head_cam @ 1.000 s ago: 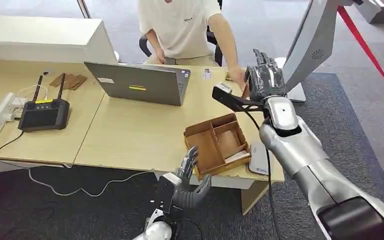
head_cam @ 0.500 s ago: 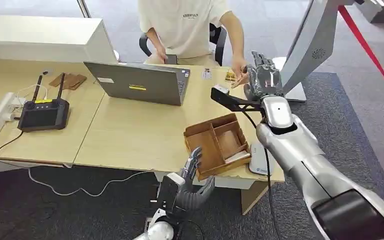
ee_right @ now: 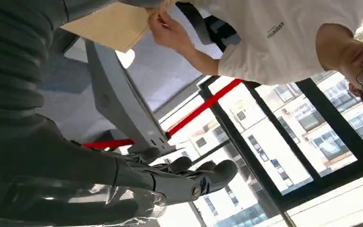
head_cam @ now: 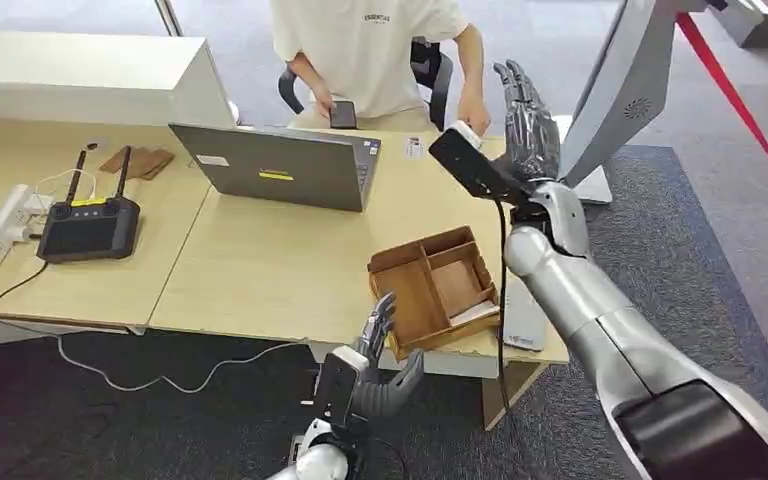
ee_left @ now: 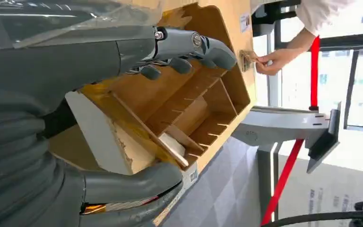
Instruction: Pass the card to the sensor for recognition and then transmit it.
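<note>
I see the right hand [head_cam: 527, 115] raised upper right, fingers straight and apart, grasping nothing. The person's hand [ee_left: 275, 60] pinches a small card [ee_left: 246, 58] at the table's far edge; its long axis I can't tell. Left hand [head_cam: 378, 370], released, hovers lower centre by the wooden tray [head_cam: 430, 285]. Laptop [head_cam: 280, 165] upper centre.

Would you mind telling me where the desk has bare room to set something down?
Bare wood lies between the laptop and the wooden tray, and between the remote controller and the laptop. The far right corner, by the person's hand, is crowded.
</note>
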